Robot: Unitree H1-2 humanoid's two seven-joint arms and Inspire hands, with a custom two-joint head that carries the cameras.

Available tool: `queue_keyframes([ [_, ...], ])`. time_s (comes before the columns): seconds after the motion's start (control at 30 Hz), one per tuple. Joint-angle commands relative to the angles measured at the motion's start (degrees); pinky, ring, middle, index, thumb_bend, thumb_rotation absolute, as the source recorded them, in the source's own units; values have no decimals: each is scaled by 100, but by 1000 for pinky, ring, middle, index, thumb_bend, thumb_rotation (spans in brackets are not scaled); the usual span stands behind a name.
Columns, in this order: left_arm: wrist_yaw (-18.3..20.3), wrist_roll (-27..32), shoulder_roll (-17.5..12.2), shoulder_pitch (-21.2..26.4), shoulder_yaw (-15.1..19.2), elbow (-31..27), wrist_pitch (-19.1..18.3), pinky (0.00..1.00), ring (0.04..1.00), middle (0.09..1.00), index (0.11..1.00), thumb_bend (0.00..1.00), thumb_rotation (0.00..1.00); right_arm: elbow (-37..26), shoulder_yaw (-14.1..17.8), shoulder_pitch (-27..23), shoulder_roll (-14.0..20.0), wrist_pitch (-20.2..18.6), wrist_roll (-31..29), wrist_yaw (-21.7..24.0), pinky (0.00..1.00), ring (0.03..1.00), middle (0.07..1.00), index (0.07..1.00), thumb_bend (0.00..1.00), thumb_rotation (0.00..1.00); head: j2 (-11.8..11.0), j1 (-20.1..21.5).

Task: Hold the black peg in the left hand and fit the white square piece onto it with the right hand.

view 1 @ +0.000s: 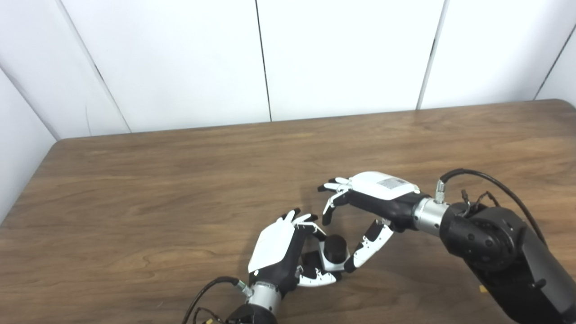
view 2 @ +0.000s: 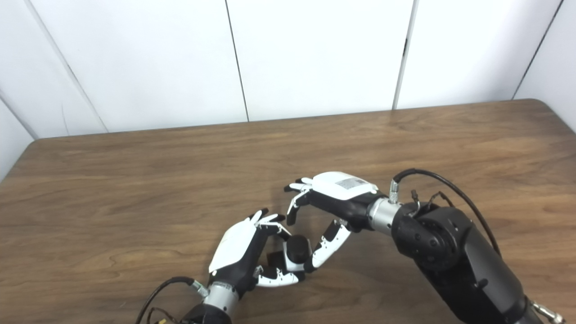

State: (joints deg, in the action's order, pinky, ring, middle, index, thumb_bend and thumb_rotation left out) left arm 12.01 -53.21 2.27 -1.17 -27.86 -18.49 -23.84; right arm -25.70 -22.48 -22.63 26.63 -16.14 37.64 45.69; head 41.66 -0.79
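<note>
My left hand rests low on the wooden table, its fingers curled around the black peg, a short dark cylinder standing upright with its round top showing. White shapes hug the peg's lower side; I cannot tell whether they are the white square piece or the left hand's own white fingers. My right hand hovers just right of and behind the peg, palm down and open, with its fingers arched above the table. Its thumb reaches down beside the peg. Nothing shows in its grasp.
Bare brown tabletop spreads to the left, behind and to the right of both hands. White wall panels stand behind the table's far edge. The bulky black right forearm with its cable fills the lower right corner.
</note>
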Motion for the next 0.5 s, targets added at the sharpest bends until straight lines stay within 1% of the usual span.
queue_keyframes([
  [0.0,-46,-32,-19,30,33,-48,40,1000,991,884,490,515,82,-105,114,-228,24,-14,11,-49,1000,1000,966,691,980,385,-3,3],
  [0.17,11,-68,-60,32,52,-57,1,1000,990,885,493,514,86,-124,180,-208,41,-55,14,-56,1000,1000,966,696,987,385,-35,17],
  [0.2,4,-69,-68,32,55,-54,10,1000,987,882,557,656,221,-124,189,-202,41,-67,13,-52,1000,1000,967,696,991,386,-35,17],
  [0.23,15,-70,-81,31,60,-57,7,1000,987,882,579,704,267,-128,201,-193,42,-83,11,-50,1000,1000,968,697,993,387,-44,28],
  [0.3,21,-61,-113,31,69,-60,23,1000,988,885,626,750,338,-146,207,-182,43,-134,25,-35,1000,1000,971,699,995,396,-40,44],
  [0.47,20,-70,-196,42,94,-93,56,1000,977,880,686,782,390,-163,201,-181,22,-217,52,-28,1000,1000,973,700,990,393,-47,129],
])
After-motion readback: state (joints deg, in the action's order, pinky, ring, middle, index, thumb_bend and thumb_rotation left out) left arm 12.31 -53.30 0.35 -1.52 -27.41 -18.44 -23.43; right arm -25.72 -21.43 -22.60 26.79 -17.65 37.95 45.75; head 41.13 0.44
